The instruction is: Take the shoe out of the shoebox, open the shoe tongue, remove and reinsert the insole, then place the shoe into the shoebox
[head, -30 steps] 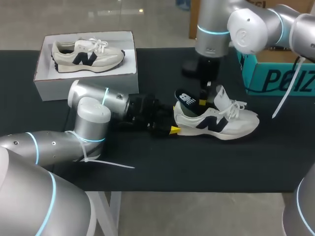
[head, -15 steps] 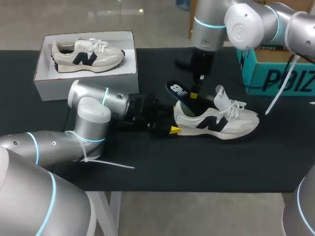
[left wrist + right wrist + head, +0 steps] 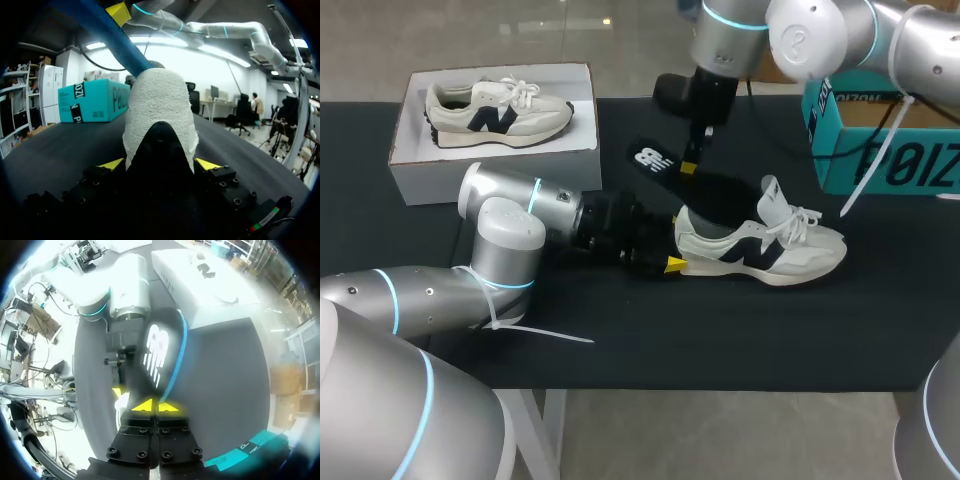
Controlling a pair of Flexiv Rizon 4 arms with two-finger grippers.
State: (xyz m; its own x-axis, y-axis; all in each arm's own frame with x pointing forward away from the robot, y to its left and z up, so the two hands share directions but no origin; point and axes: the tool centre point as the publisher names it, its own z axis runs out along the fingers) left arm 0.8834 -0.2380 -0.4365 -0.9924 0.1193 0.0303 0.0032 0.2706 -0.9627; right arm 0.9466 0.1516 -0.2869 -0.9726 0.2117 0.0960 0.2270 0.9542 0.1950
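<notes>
Low in the middle of the head view, the left gripper (image 3: 665, 262) clamps the heel of the cream-and-navy shoe (image 3: 760, 248), which stands on its sole on the black table (image 3: 720, 340) with its tongue raised. Just above, the right gripper (image 3: 688, 167) pinches the dark, tilted insole (image 3: 655, 162), its lower end near the shoe's opening; farther back are the white shoebox (image 3: 490, 165) holding a second shoe (image 3: 500, 110) at upper left and a teal box (image 3: 880, 150) at upper right. Only the left wrist view shows both yellow fingertips (image 3: 111, 164) against the heel's sides and the insole's blue underside.
</notes>
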